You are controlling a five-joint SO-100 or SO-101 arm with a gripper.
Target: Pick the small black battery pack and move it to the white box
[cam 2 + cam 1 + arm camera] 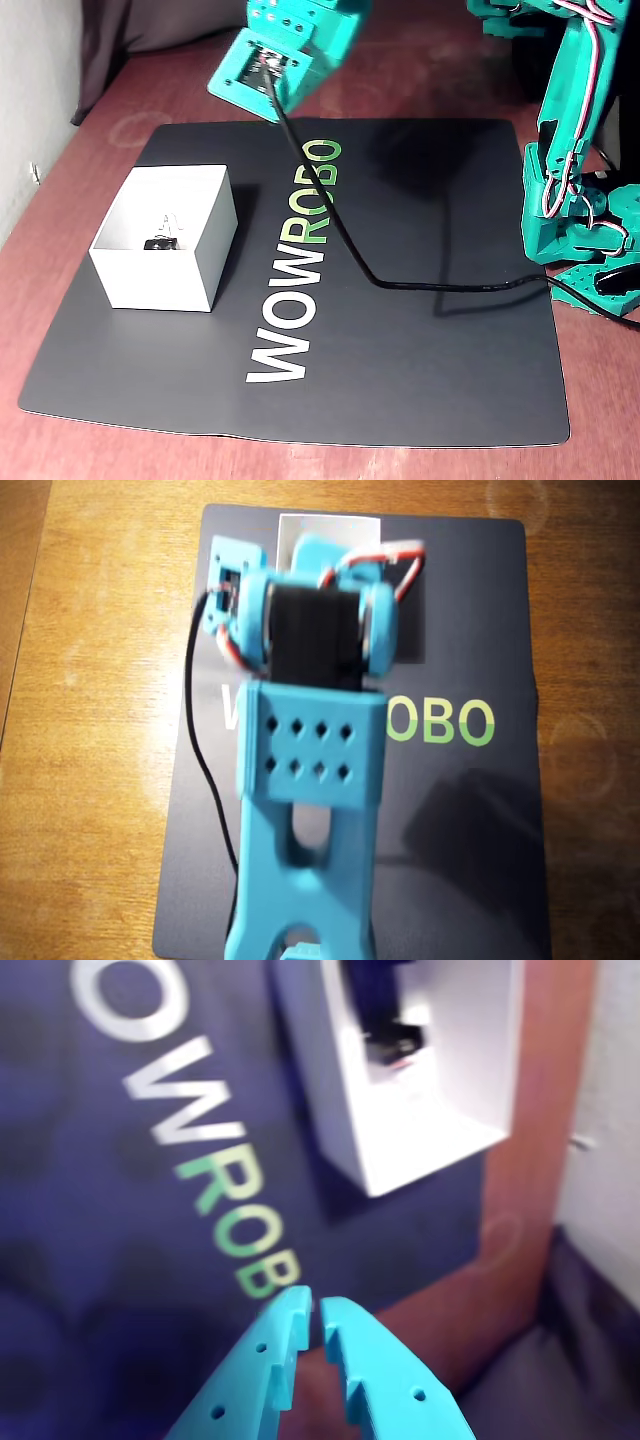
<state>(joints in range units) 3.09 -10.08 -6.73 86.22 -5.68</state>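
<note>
The battery pack (160, 243) is sitting inside the white box (196, 275), down on its floor, small and black with a bit of red showing in the wrist view (393, 1045). The box is square, open-topped, thin-walled and upright. In the wrist view it's well apart from the gripper (316, 1312), up ahead of the fingertips and a little right.

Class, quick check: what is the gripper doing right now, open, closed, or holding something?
Gripper: closed and empty, fingertips nearly touching above the mat. The battery pack lies inside the white box.
</note>
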